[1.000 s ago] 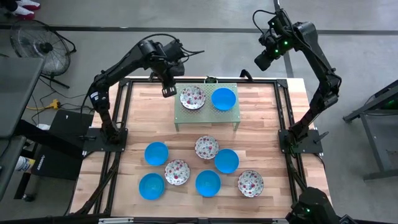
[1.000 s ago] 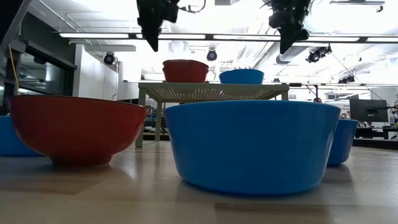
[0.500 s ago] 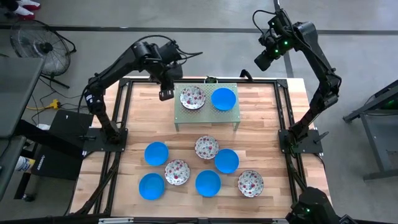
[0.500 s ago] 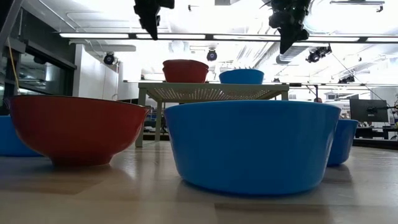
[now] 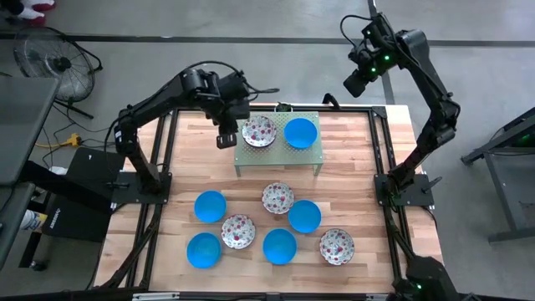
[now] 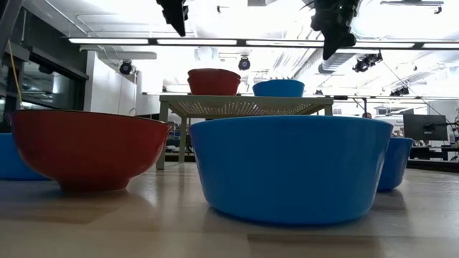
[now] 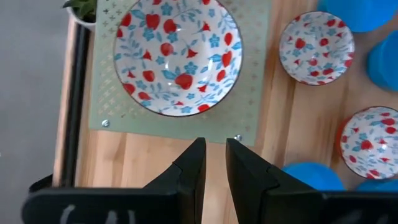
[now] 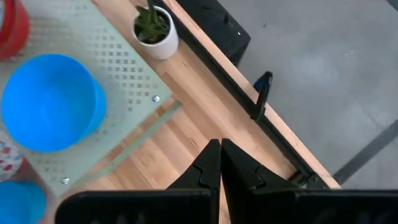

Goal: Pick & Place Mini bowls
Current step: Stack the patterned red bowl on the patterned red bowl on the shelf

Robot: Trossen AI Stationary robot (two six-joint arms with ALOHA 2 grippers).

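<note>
Sitting on the stand: one floral bowl (image 5: 258, 131) and one blue bowl (image 5: 300, 132), side by side on the green perforated stand (image 5: 278, 155) at the far half of the table (image 5: 351, 159).
Down on the wood: seven more mini bowls in a loose cluster in front of the stand, four blue and three floral, e.g. the floral one (image 5: 277, 198) nearest the stand and a blue one (image 5: 211, 206) off to the left.
Left gripper: left gripper (image 5: 226, 136) hangs just beside the stand's left edge, next to the floral bowl; in its wrist view the fingers (image 7: 194, 163) are nearly together, narrow slit, nothing in them.
Right gripper: right gripper (image 5: 354, 82) is parked high past the table's far right corner, fingers pressed together, empty.
My read: left arm is hovering by the stand, not reaching into the cluster.
What could go wrong: the cluster is tight, some bowls almost touching, so fingers coming down this narrow would land on a rim or shove a neighbour. Swinging low past the stand could also clip its corner.
Also there: a little potted plant (image 8: 152, 28) by the stand's back edge.
</note>
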